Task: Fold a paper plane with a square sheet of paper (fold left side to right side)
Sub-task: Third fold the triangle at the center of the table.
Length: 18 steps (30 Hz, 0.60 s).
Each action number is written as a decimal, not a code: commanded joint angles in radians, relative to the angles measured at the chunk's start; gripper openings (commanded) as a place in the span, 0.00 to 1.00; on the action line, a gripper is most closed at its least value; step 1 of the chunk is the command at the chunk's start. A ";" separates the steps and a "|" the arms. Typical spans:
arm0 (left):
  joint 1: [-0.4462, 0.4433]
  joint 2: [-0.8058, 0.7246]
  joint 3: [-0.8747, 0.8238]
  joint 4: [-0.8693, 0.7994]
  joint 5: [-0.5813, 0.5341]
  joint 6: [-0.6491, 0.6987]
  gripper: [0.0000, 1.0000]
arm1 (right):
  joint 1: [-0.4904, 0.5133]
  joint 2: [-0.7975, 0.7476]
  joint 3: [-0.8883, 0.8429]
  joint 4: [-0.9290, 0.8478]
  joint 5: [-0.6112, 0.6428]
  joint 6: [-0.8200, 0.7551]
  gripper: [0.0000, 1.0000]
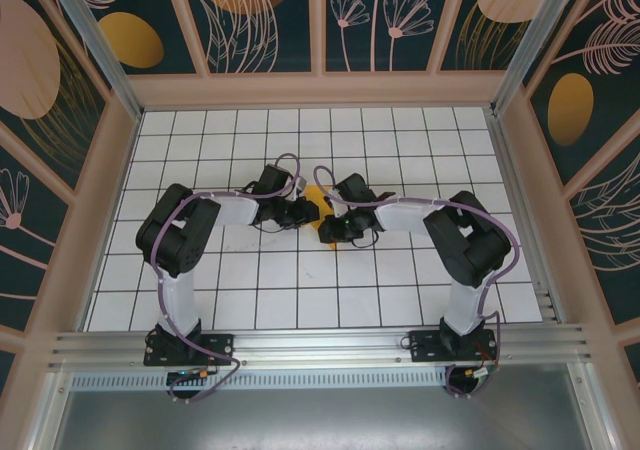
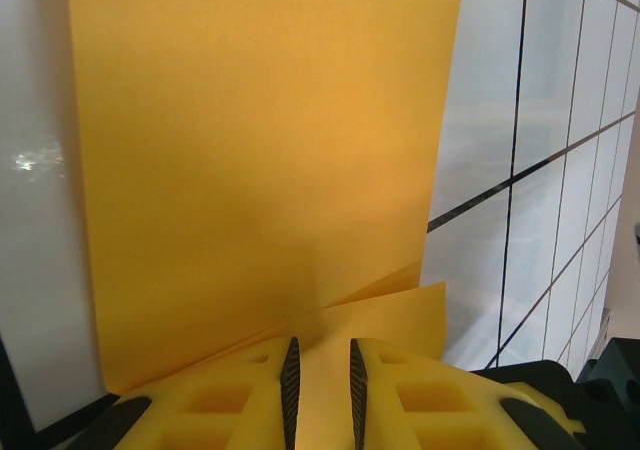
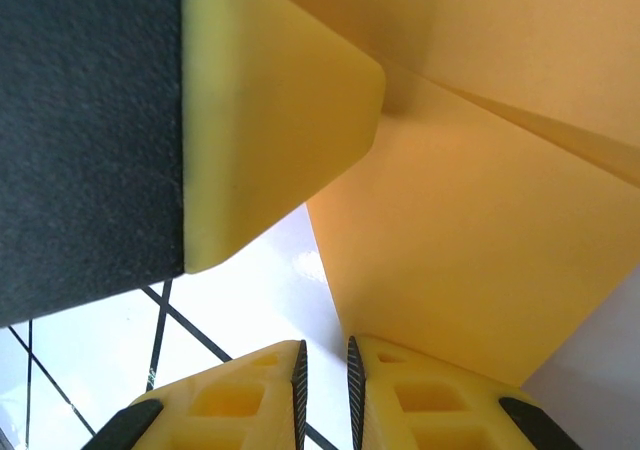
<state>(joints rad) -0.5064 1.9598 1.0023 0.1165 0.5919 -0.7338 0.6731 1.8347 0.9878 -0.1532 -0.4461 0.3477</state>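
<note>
The square sheet of paper (image 1: 318, 208) is orange-yellow, folded into layers, and lies at mid-table between my two grippers. In the left wrist view the paper (image 2: 260, 150) has one flap lifting at the lower right. My left gripper (image 2: 320, 342) is part open at its near edge, where a crease runs into the narrow gap. My right gripper (image 3: 325, 342) is shut to a thin slit with white table showing through. Its right fingertip (image 3: 375, 350) touches the paper's (image 3: 470, 230) near edge. The left gripper's finger (image 3: 270, 100) presses the paper from the upper left.
The white gridded table (image 1: 300, 290) stretches around both arms, which meet at its centre (image 1: 298, 213) (image 1: 335, 232). Patterned walls with wooden frames (image 1: 320, 88) close the back and sides. A metal rail (image 1: 320, 345) runs along the near edge.
</note>
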 commanded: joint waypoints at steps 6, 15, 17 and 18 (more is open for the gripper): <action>-0.003 0.045 -0.038 -0.134 -0.091 0.034 0.24 | -0.005 0.024 -0.025 -0.022 -0.009 0.020 0.21; -0.003 0.048 -0.038 -0.134 -0.093 0.033 0.24 | -0.003 0.016 -0.062 -0.022 -0.040 0.031 0.21; -0.003 0.050 -0.039 -0.133 -0.094 0.034 0.24 | -0.001 0.011 -0.070 -0.025 -0.045 0.034 0.21; -0.003 0.049 -0.038 -0.134 -0.094 0.034 0.24 | -0.001 0.006 -0.073 -0.028 -0.049 0.032 0.21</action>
<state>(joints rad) -0.5064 1.9594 1.0023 0.1162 0.5892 -0.7338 0.6670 1.8355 0.9573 -0.1112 -0.4702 0.3656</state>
